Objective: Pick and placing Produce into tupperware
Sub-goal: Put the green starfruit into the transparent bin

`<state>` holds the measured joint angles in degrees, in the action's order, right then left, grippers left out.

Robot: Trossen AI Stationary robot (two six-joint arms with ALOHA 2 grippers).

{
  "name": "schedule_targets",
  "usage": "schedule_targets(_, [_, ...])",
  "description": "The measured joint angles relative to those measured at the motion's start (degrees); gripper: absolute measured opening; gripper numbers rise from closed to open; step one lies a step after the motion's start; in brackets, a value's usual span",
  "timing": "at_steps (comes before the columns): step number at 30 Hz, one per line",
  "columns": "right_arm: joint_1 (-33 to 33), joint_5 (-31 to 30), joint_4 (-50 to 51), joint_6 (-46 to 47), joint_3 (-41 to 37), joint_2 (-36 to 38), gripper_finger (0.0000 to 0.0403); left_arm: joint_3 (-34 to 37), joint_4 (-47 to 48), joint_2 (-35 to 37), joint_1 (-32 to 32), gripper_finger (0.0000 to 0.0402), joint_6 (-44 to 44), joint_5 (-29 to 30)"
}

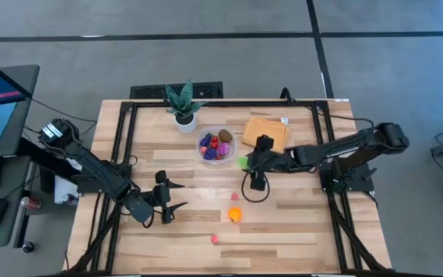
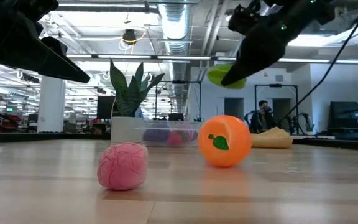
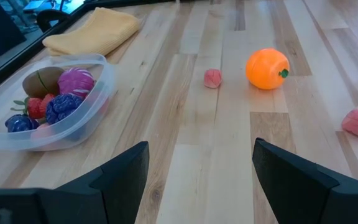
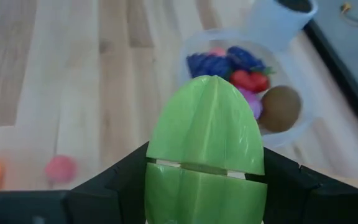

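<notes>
The clear round tub (image 1: 216, 145) stands on the table near the plant and holds purple, red, magenta and brown toy produce (image 4: 241, 71). My right gripper (image 1: 246, 162) hovers just right of the tub, shut on a green ribbed toy vegetable (image 4: 205, 146). On the bare wood lie an orange toy fruit (image 1: 234, 215), a pink piece (image 1: 214, 239) and a small reddish piece (image 1: 234, 195). My left gripper (image 1: 175, 196) is open over the table's near left part, holding nothing; its fingers point toward the loose pieces (image 3: 267, 68). My right gripper pinches the green toy vegetable's lower half (image 4: 197, 180) between its two fingers, one on each side. The piece is lifted clear of the table (image 2: 224, 74) and its pointed end sticks out beyond the fingertips toward the tub.
A potted plant in a white pot (image 1: 183, 106) stands at the far edge beside the tub. A folded orange cloth (image 1: 265, 132) lies right of the tub under the right arm. Black frame rails (image 1: 121, 146) run along the table's sides. Bare wood lies near the front edge.
</notes>
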<state>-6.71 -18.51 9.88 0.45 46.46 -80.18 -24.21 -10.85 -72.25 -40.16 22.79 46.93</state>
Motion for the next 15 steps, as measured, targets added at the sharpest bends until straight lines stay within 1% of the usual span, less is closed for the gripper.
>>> schedule_targets(10, [5.56, 0.33, -4.11, -6.47, 0.0, 0.73, 0.0255, -0.02, 0.0, 0.0, 0.0, 0.0277, 0.0, 0.0])
schedule_targets(15, [9.26, 0.42, -8.21, -10.19, -0.02, 0.26, 0.0255, -0.02, 0.0, 0.0, 0.02, 0.0277, 0.0, 0.0])
